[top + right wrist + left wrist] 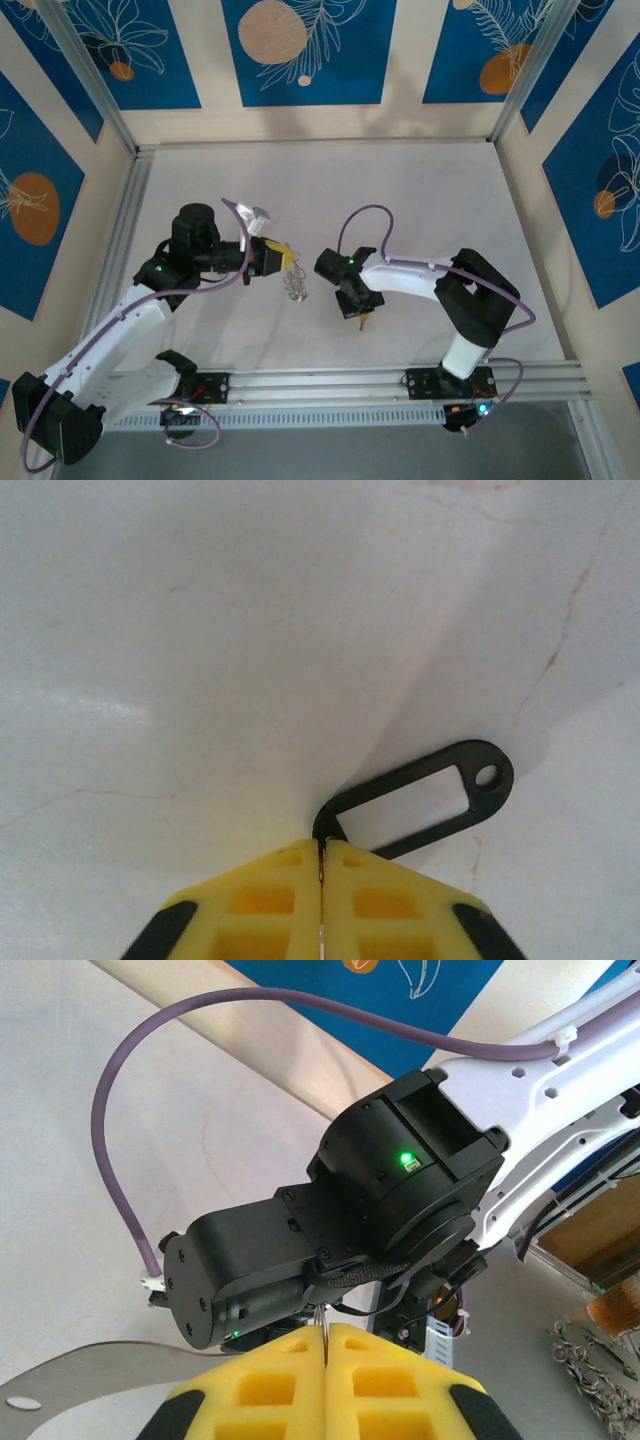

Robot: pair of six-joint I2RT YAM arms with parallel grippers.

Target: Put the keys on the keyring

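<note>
In the top view, the keyring (296, 285), a thin metal hoop with a bunch of silvery pieces, hangs from my left gripper (287, 258) at mid-table. The left wrist view shows its yellow pads (270, 1380) shut on the hoop's thin wire (324, 1318), and silvery pieces (588, 1358) lie low at the right. The keys (412, 805), a dark oval loop with a whitish tag window, stick out of my right gripper (321, 845), which is shut on the loop's near end just above the table. In the top view my right gripper (362, 320) points down, a short way right of the keyring.
The right arm's black wrist (390, 1210) is close in front of the left gripper. A purple cable (110, 1130) loops on the left. An aluminium rail (330, 385) runs along the near edge, and panelled walls (300, 60) enclose the white table (330, 190).
</note>
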